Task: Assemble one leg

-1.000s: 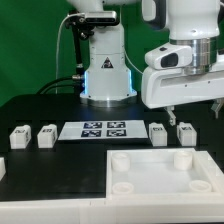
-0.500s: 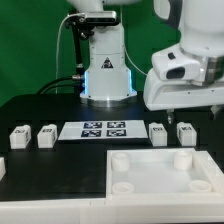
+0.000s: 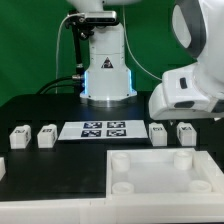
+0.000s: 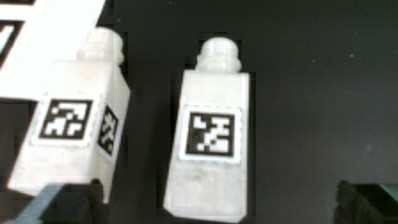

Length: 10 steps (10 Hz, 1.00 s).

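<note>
Four small white legs with marker tags lie on the black table. Two are at the exterior view's left [image 3: 19, 135] [image 3: 46, 135] and two at its right [image 3: 157, 132] [image 3: 185, 133]. My gripper [image 3: 190, 118] hangs low just above the rightmost leg. In the wrist view the gripper [image 4: 217, 205] is open and empty. Its dark fingertips [image 4: 63, 203] stand on either side of one leg [image 4: 214, 125], apart from it. The neighbouring leg [image 4: 68, 110] lies beside it. The white tabletop [image 3: 150, 170] with round corner sockets lies at the front.
The marker board [image 3: 100, 129] lies between the two pairs of legs. The arm's base [image 3: 105, 70] with cables stands at the back. A white edge of the marker board [image 4: 27, 50] shows in the wrist view beside the legs.
The gripper has moved slightly lower over the right pair of legs. The legs and tabletop have not moved.
</note>
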Motion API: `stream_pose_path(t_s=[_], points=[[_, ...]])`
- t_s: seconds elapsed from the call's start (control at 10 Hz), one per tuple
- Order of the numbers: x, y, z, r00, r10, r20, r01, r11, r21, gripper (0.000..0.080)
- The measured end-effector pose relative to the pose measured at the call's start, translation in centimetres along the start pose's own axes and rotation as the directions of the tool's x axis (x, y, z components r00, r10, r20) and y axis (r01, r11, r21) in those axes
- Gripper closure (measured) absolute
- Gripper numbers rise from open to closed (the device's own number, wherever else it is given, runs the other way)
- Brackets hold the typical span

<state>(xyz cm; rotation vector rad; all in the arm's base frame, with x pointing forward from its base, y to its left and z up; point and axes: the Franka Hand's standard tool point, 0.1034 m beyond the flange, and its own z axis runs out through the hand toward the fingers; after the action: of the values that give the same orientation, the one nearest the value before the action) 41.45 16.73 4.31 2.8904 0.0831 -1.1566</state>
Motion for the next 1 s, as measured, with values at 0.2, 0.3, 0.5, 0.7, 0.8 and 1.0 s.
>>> stream_pose_path(t_s=[0.2,0.3,0.5,0.7,0.8,1.0], points=[[-0.1,-0.1,0.3,1.0,0.013,0.01,-0.013,1.0,0.001,0.0151],[-0.3,-0.4,1.4,0.997,0.053,0.047,-0.054,0.999,0.007,0.0151],[-0.2,-0.7,3.1,0.996,0.06,0.065,-0.061,0.998,0.005,0.0151],[-0.2,-0.9,4.1,0.996,0.06,0.071,-0.06,0.998,0.001,0.0151],[-0.1,-1.0,4.5,0.995,0.058,0.077,-0.059,0.998,-0.001,0.0151],[0.0,-1.0,4.6,0.995,0.057,0.079,-0.057,0.998,-0.001,0.0151]])
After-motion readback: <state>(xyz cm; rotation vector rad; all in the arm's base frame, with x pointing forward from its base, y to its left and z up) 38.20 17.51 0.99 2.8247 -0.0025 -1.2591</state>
